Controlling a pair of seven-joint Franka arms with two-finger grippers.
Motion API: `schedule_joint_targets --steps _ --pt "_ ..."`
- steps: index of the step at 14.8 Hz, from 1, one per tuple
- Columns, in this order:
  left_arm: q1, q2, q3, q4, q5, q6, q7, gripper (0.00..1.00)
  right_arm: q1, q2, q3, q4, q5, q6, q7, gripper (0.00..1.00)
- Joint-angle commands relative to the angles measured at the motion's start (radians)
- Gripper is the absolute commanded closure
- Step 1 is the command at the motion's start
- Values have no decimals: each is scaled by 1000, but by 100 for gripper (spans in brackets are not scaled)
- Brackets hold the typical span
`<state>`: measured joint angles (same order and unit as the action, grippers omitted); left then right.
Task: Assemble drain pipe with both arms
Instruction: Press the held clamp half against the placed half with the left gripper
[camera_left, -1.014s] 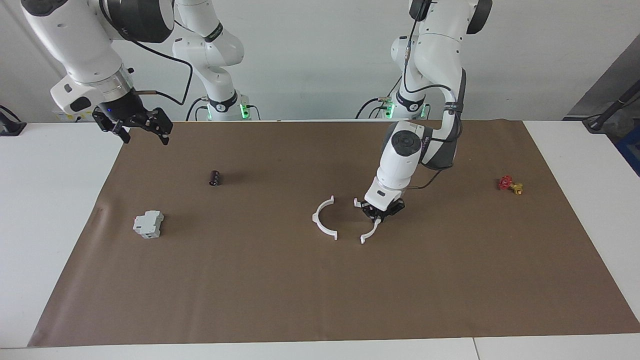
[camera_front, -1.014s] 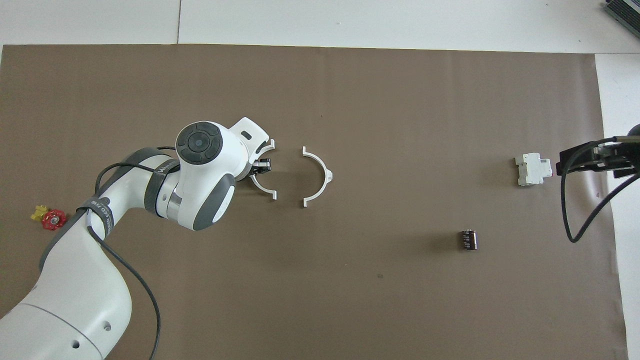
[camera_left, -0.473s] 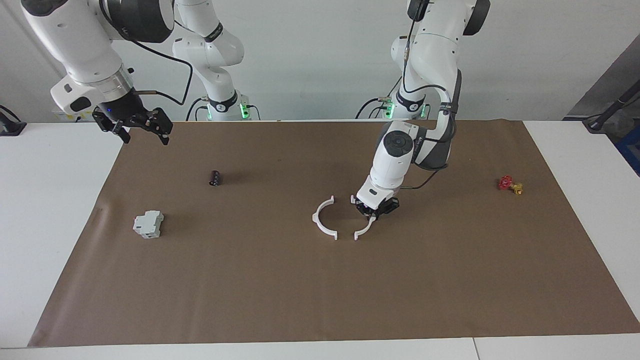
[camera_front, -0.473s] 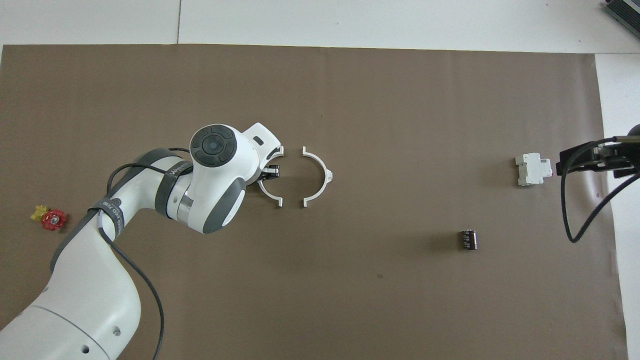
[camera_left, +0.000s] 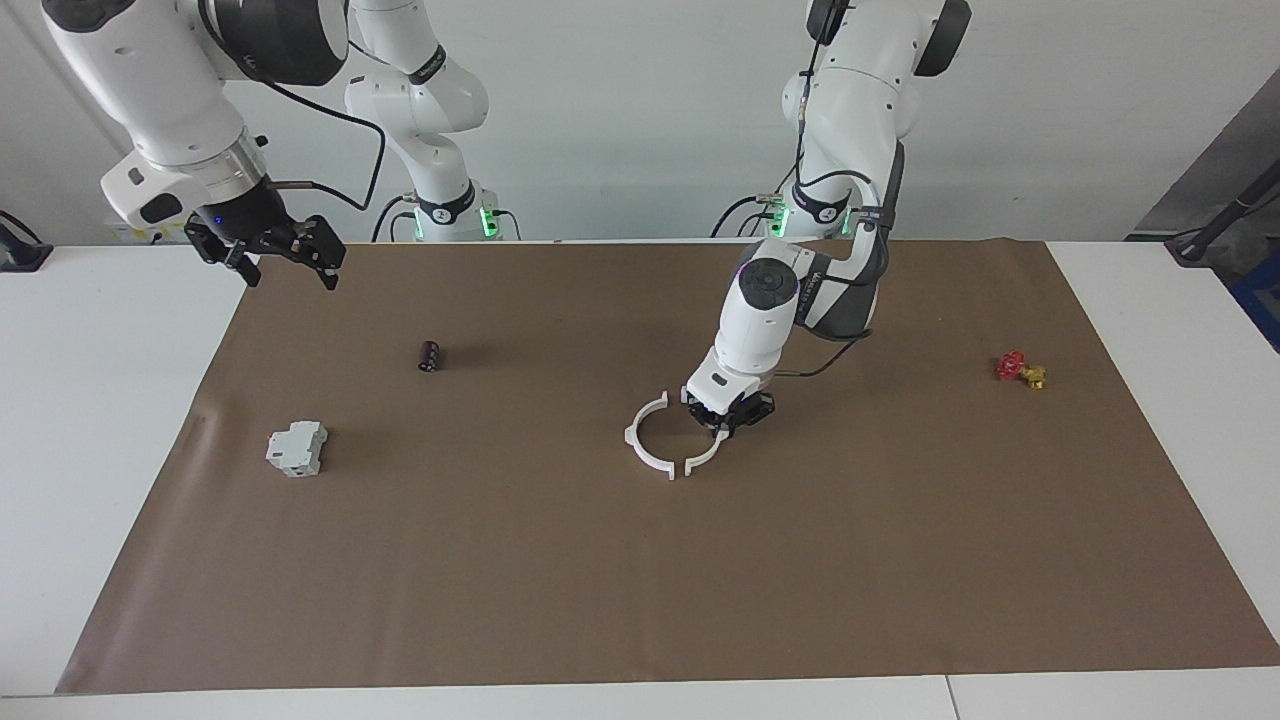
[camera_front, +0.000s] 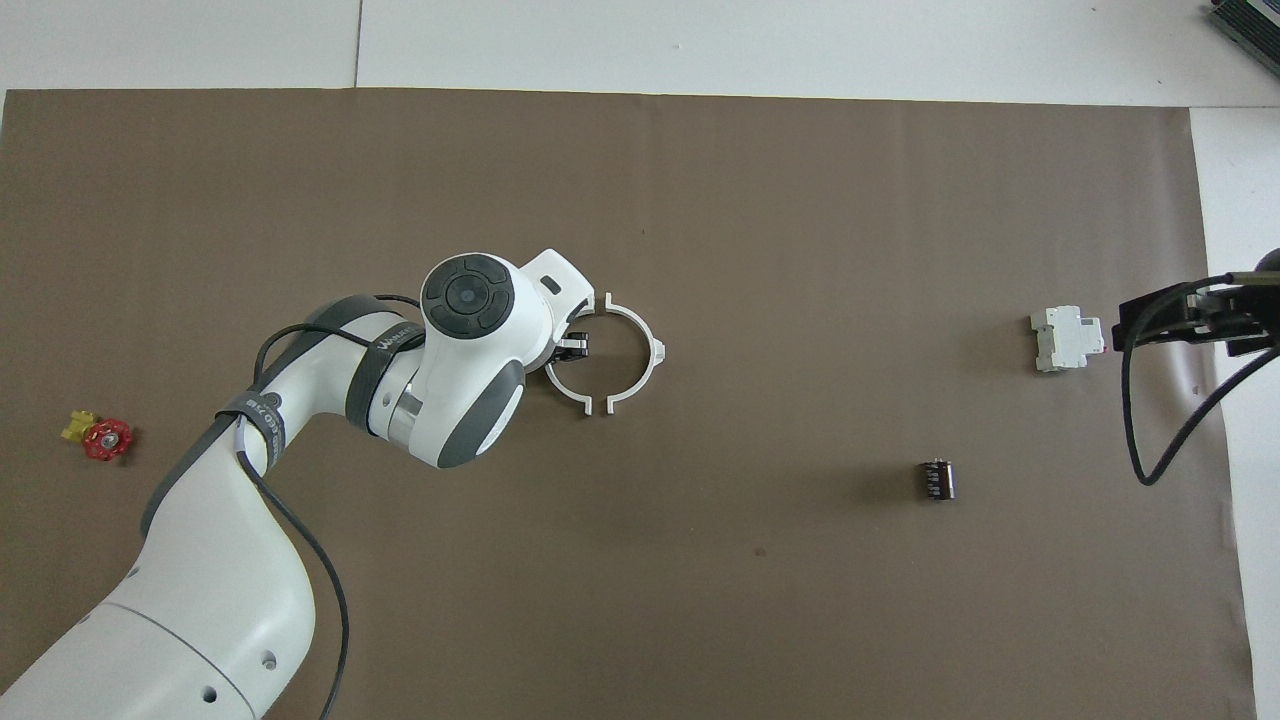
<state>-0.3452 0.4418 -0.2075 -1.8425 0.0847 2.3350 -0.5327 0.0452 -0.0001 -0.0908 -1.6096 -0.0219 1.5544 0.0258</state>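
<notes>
Near the middle of the table (camera_left: 120, 420), we find the left gripper (camera_left: 727, 418) clamped on 1 half-ring (camera_left: 708, 452), its end tabs almost meeting the free half-ring (camera_left: 645, 440) so the drain pipe nearly closes. The right gripper (camera_left: 268, 250), jaws apart, waits above the right end of the table.

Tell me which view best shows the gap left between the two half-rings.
The overhead view: it looks straight down on both half-rings, so the narrow slits between their end tabs show plainly. The facing view sees the ring slantwise, and the left claw covers part of the held half.
</notes>
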Motion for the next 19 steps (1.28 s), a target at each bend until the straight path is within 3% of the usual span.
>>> schedule_joint_targets --steps 1,13,16,17,19 --pt "-32 52 14 55 23 -28 -50 100 -7 -23 3 -30 -3 24 -21 0" --pt "-31 54 16 57 21 -19 -58 100 -7 -23 3 -30 -3 24 -21 0" --pt "-31 54 16 57 21 -19 -61 73 -7 -23 3 -30 -3 24 -21 0" --pt "-31 54 16 57 21 -17 -61 72 -7 -23 3 -30 -3 24 -21 0" --pt "-31 54 16 57 21 -17 -62 58 -7 -23 3 -30 -3 24 -21 0"
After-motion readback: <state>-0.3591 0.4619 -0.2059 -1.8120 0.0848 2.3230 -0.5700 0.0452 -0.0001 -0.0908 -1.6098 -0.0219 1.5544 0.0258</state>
